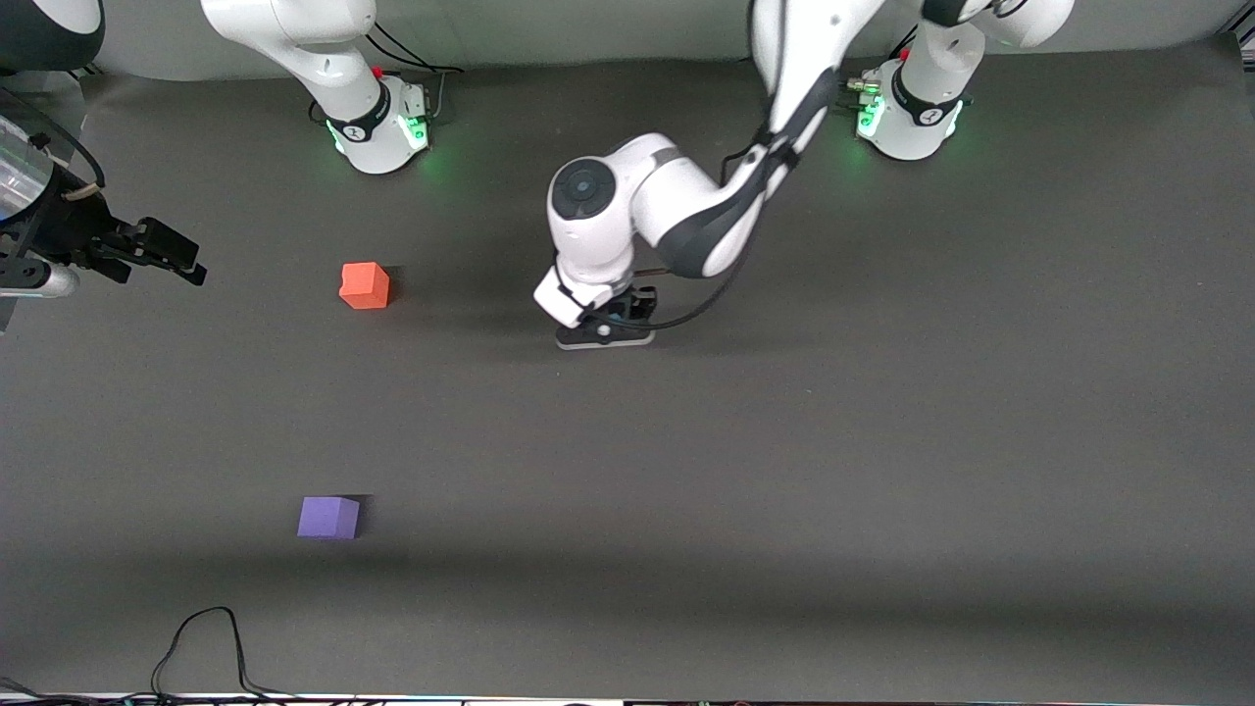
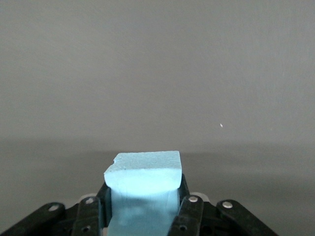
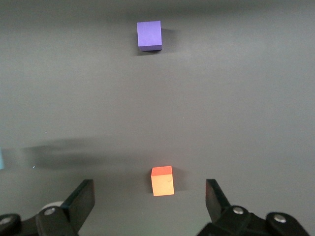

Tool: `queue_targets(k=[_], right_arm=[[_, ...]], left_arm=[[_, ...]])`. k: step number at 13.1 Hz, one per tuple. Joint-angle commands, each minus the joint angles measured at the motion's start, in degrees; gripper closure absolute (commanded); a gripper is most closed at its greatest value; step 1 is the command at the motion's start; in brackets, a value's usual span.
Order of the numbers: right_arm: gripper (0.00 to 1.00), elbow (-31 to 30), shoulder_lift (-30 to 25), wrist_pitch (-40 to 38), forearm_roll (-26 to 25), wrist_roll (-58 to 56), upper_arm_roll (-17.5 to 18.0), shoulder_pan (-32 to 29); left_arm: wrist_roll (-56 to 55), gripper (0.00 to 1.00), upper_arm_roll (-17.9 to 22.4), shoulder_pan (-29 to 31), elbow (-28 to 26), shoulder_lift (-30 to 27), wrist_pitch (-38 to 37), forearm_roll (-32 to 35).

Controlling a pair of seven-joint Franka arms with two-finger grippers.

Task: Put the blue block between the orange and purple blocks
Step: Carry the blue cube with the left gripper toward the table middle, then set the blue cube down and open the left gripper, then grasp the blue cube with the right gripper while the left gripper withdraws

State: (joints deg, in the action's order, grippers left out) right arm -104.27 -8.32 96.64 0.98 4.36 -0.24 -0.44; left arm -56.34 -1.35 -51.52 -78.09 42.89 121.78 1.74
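The blue block [image 2: 144, 179] sits between the fingers of my left gripper [image 2: 144, 206], which is shut on it, low over the middle of the dark table. In the front view the left hand [image 1: 605, 328] hides the block. The orange block [image 1: 365, 285] lies toward the right arm's end of the table. The purple block [image 1: 328, 517] lies nearer the front camera than the orange one. My right gripper [image 1: 162, 253] waits open and empty, up in the air at that end. Its wrist view shows the orange block [image 3: 162, 180] and the purple block [image 3: 149, 35] below.
A black cable [image 1: 206, 642] loops on the table by the front edge near the purple block. The two arm bases [image 1: 384, 127] [image 1: 910, 116] stand along the edge farthest from the camera. The table is covered by a dark grey mat [image 1: 882, 441].
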Motion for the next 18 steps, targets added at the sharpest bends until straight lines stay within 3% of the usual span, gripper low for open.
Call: queue_targets(k=[1, 4, 5, 6, 8, 10, 12, 14, 18], right_arm=[[0.0, -0.5, 0.14, 1.0, -0.54, -1.11, 0.24, -0.35], [0.0, -0.41, 0.58, 1.09, -0.54, -1.03, 0.33, -0.18], [0.0, -0.32, 0.85, 1.09, -0.54, -0.5, 0.42, -0.09], [0.0, -0.32, 1.11, 1.35, -0.45, -0.32, 0.86, 0.0], [0.0, -0.23, 2.34, 2.49, -0.45, -0.15, 0.95, 2.53], [0.0, 0.03, 4.0, 4.68, 0.68, 0.55, 1.3, 4.73], [0.0, 0.38, 5.85, 7.06, 4.1, 4.93, 5.14, 5.18], [0.0, 3.0, 10.49, 8.12, 4.29, 6.18, 10.15, 5.18], [0.0, 4.25, 20.07, 18.55, 1.5, 20.11, 25.6, 5.27]], left_arm=[[-1.49, 0.49, 1.17, -1.73, 3.47, 6.05, 3.01, 1.33], [-1.4, 0.45, 1.17, -2.09, 3.38, 7.21, 4.17, 2.04], [-1.23, 0.19, 1.17, -2.0, 3.47, 7.21, 4.08, 2.04], [-0.96, 0.0, 1.26, -2.0, 3.39, 7.03, 4.0, 2.13], [-0.52, 0.0, 1.61, -0.95, 3.47, 4.33, 1.46, 2.21], [2.36, 0.0, 0.83, 4.56, 3.47, -1.46, -4.67, 1.16], [8.93, 0.0, 0.12, 10.89, 3.04, -7.97, -9.25, -4.08], [18.16, 0.0, 0.2, 19.4, 2.95, -12.98, -16.53, -8.93], [37.57, 0.0, 0.2, 35.75, 2.51, -18.44, -28.05, -10.53]])
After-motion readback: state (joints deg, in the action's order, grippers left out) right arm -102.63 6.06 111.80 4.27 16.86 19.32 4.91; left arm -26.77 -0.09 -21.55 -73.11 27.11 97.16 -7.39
